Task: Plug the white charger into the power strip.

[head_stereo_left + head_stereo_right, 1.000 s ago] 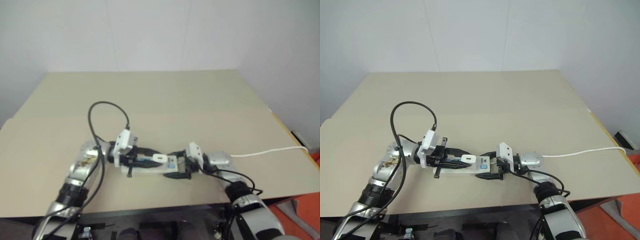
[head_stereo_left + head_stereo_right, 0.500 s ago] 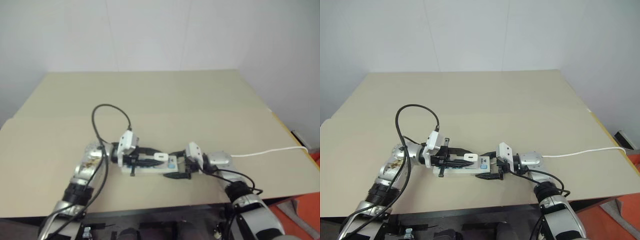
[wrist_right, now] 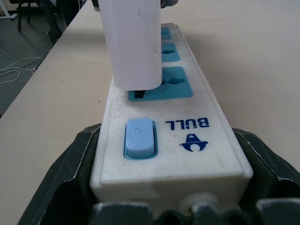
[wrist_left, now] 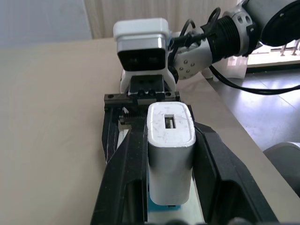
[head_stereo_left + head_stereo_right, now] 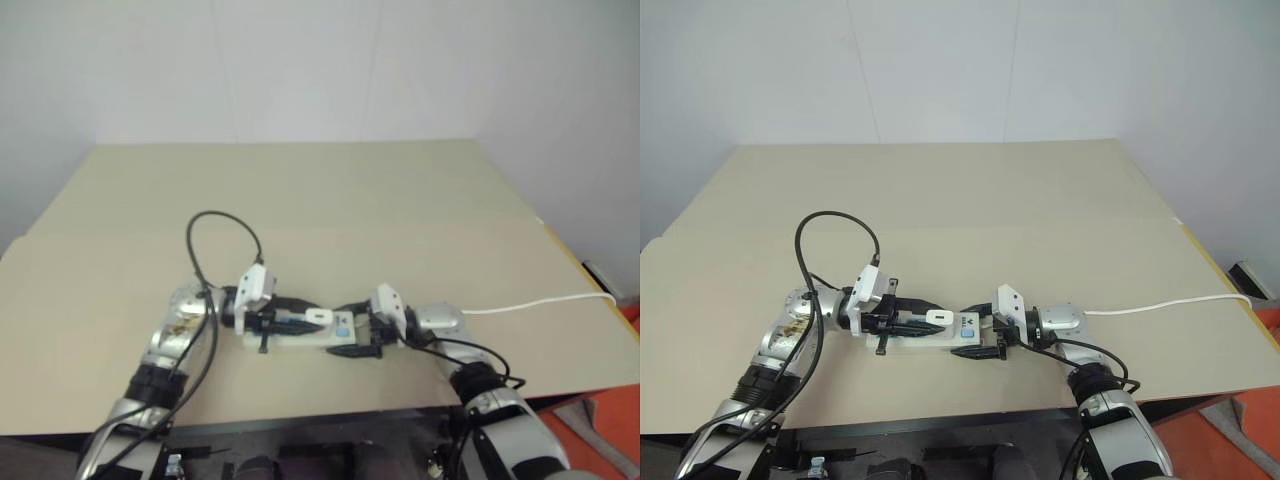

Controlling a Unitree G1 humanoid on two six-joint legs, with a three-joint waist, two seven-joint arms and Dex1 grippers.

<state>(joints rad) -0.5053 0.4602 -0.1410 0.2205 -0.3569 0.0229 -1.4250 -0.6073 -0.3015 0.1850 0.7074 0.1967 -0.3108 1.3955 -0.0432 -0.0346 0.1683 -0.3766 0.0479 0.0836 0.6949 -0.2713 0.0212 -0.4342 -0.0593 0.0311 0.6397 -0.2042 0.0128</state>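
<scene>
Left wrist view showed the small white blocky charger (image 4: pixel 170 152) clamped between the left pincer (image 4: pixel 171 187) fingers, over the long white power strip (image 3: pixel 168 136), whose switch end the right pincer (image 3: pixel 164 206) clamped.

One tabletop (image 5: pixel 400 200) carries everything. On it lies one power strip (image 3: pixel 187 154), with three blue socket faces and one blue switch (image 3: pixel 139 138) near its end. One white charger (image 4: pixel 169 145) stands over the socket face nearest the switch. One thin white cable (image 5: pixel 540 302) runs off across the tabletop toward its right edge, and one black cable (image 5: pixel 215 240) loops above the left arm. Two grippers are there: the left gripper (image 4: pixel 171 187) and the right gripper (image 3: pixel 168 197), each with two black fingers (image 4: pixel 126 178). Each wrist bears one white camera housing (image 4: pixel 140 42), so two in all.
</scene>
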